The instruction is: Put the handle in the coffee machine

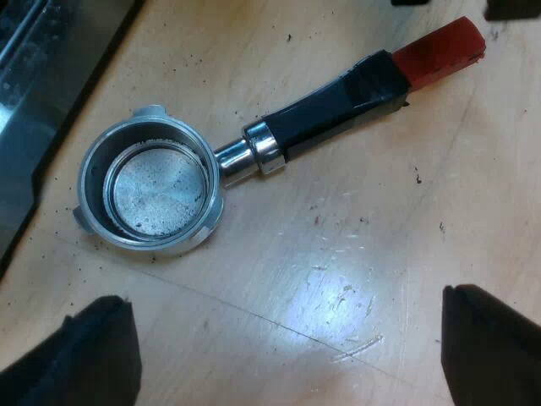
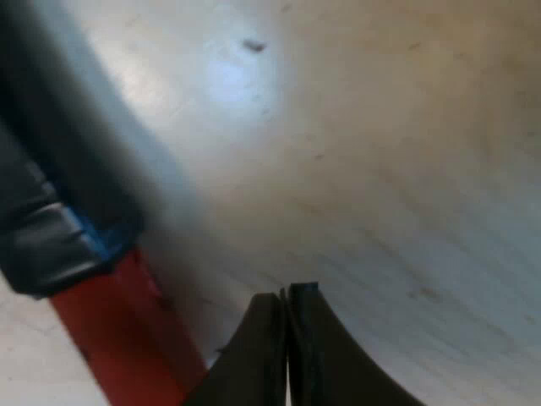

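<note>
While the holder (image 1: 156,194) lies loose on the table (image 1: 355,254) | left gripper (image 1: 292,351) wide apart, empty | right gripper (image 2: 287,342) pressed together, empty, beside red end (image 2: 127,347)

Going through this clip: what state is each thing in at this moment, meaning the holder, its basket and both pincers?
holder: loose, lying on the table, not locked into the machine.
basket: no coffee puck, only specks.
left pincer: open, holding nothing, over the table near the holder.
right pincer: shut, holding nothing, beside the handle's red end.
</note>
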You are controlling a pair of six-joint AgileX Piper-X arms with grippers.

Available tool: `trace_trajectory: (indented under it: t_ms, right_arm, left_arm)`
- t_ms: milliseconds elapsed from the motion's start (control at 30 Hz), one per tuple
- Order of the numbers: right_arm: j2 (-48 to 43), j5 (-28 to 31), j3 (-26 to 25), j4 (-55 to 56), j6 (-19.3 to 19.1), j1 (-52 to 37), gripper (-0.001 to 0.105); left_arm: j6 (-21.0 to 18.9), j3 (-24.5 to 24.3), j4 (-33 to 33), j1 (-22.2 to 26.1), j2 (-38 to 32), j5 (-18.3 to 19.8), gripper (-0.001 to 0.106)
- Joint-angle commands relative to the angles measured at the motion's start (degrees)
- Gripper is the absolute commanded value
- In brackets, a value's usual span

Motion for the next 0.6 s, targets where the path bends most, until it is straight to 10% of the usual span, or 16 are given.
trace_trajectory:
  t_ms: [33,600]
  right_arm:
    - [0.73,-0.21,-0.31,0.43,0.52,1.91,0.0]
    - [6.9,-4.75,-5.23,-4.81,5.38,9.71,0.0]
  left_arm:
    - [-1.18,0.1,-0.36,-0.17,0.05,-1.82,0.075]
    - [-1.03,0.1,5.23,5.66,-1.9,-4.23,0.075]
